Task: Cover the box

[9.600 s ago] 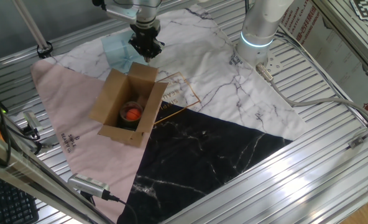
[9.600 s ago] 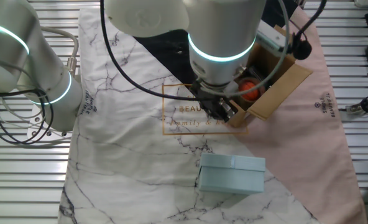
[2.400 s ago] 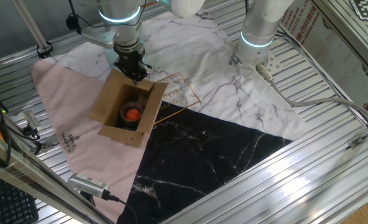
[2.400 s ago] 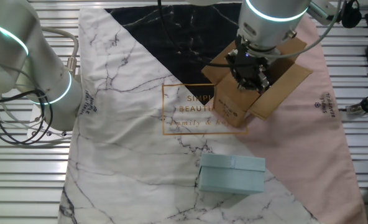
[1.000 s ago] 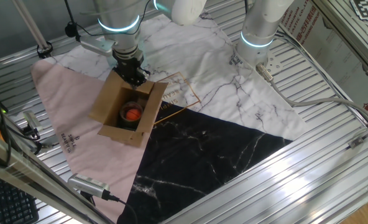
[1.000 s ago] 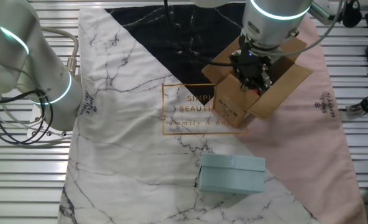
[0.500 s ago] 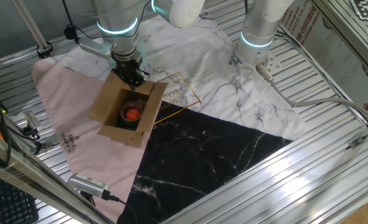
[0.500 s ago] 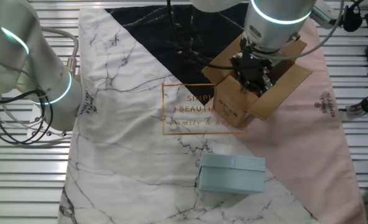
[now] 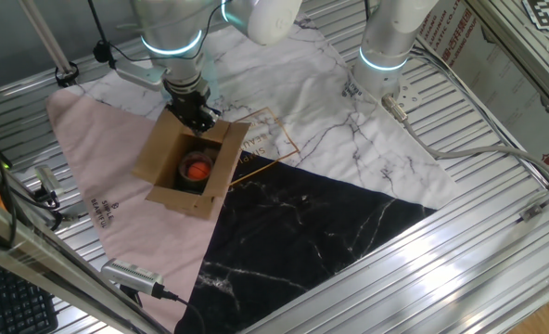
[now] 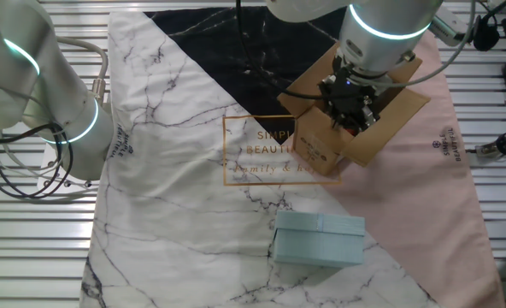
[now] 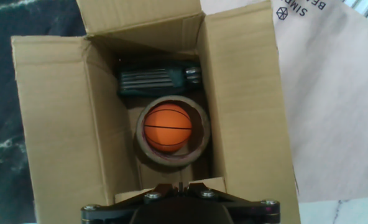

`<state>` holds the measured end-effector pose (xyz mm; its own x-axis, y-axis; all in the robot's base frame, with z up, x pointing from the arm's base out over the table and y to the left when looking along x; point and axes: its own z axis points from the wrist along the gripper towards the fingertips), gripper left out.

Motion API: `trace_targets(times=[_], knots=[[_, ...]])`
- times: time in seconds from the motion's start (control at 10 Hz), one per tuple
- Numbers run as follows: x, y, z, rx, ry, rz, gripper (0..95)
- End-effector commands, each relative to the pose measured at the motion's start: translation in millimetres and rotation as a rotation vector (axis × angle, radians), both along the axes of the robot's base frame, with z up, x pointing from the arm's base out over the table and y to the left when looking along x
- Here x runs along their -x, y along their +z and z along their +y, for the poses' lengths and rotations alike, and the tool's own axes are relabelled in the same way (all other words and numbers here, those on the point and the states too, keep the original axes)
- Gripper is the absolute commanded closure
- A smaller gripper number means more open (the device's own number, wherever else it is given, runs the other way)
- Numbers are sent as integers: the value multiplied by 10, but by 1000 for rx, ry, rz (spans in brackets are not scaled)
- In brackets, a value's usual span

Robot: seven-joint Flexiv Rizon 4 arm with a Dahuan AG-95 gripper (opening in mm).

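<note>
Cardboard, brown and corrugated, the small box sits open directly under the black two-finger pincer, an orange ball in a brown ring below the fingertips. Over the last seconds the pincer has crept along the far flap; its fingertips look clenched together, grasping nothing. Only the far flap is folded inward, so covering has barely begun.

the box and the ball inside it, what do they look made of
The box: brown corrugated cardboard, matte, with creased flap folds and raw cut edges. The ball: probably rubber or foam, orange with dark basketball seams and a dull finish; the look alone doesn't settle which. It sits inside a brown ring, likely cardboard.
</note>
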<state>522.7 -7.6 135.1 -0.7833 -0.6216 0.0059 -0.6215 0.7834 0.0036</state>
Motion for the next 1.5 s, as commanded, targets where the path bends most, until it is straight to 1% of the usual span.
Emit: trace_targets(times=[0.1,0.5,0.9,1.5], knots=[[-13,-32,-9,6,0,8,950],[-14,-40,-11,11,-3,26,950],[8,-54,-16,12,-6,26,950],[31,-100,-31,9,-5,19,950]])
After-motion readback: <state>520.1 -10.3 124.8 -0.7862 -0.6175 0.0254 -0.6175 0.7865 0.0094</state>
